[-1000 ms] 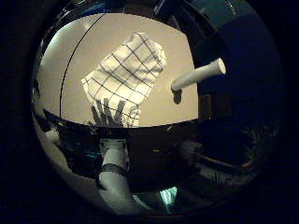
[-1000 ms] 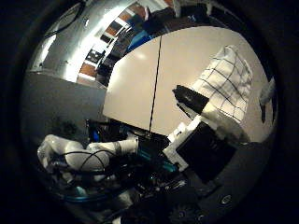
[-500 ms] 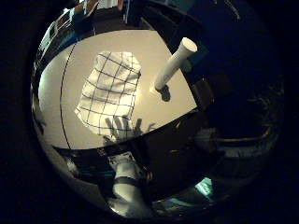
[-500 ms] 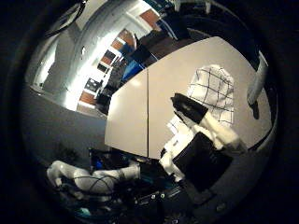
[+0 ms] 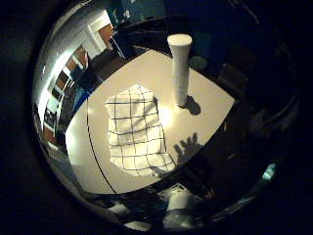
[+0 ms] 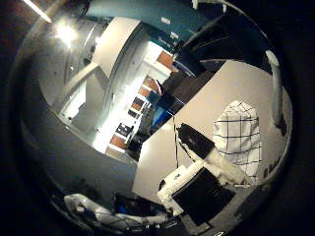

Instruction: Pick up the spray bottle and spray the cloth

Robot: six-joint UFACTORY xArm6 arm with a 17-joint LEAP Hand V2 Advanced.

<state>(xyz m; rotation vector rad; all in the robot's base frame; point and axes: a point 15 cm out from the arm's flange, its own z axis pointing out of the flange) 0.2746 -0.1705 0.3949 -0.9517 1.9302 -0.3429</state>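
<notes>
Bottle: the white bottle is standing upright on the table, well apart from the hand, just beside the cloth.
Cloth: the checked cloth is lying flat on the table below the palm.
Hand: the hand is hovering, holding nothing; its shadow is showing spread fingers.

Looks like an office or lab hall. Pale worktable, brightly lit corridor with orange-brown doors and teal walls beyond.
</notes>
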